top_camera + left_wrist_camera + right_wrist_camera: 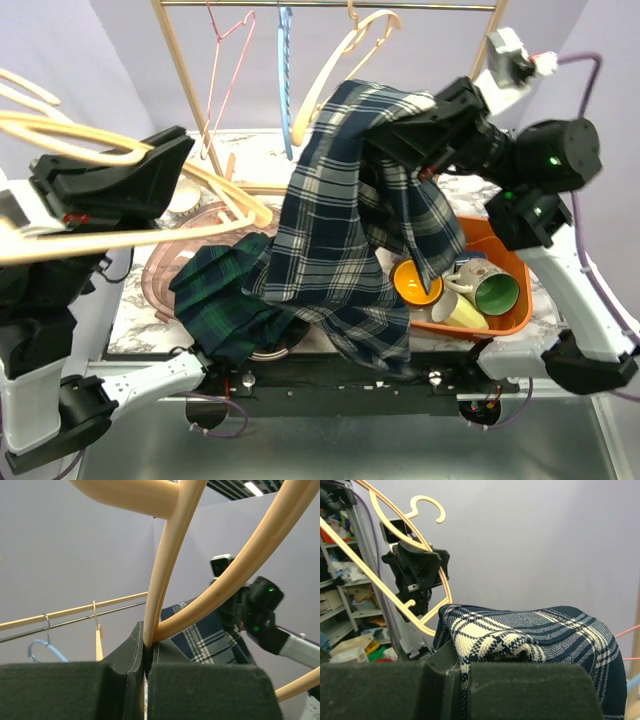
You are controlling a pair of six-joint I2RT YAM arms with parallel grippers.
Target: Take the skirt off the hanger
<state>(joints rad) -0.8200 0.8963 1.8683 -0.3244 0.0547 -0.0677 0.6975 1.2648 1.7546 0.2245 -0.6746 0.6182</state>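
The skirt (pixel 335 240), navy-and-cream plaid, hangs from my right gripper (pixel 372 128), which is shut on a fold of it high above the table. Its lower end hangs free in the air. In the right wrist view the cloth (pixel 535 630) bunches between the shut pads of the right gripper (pixel 462 662). My left gripper (pixel 175 150) is shut on a cream hanger (pixel 240 203), raised at the left. The left wrist view shows the hanger's (pixel 170 555) two arms meeting in the shut left gripper (pixel 146 647). The hanger's tip ends beside the skirt's left edge; no cloth shows on it.
A clothes rack (pixel 330 5) at the back carries a pink (pixel 230 50), a blue (pixel 287 60) and a cream hanger (pixel 350 50). An orange basket (pixel 482 232) with cups stands at the right. A dark green plaid garment (pixel 225 300) lies front left, on a round pinkish tray.
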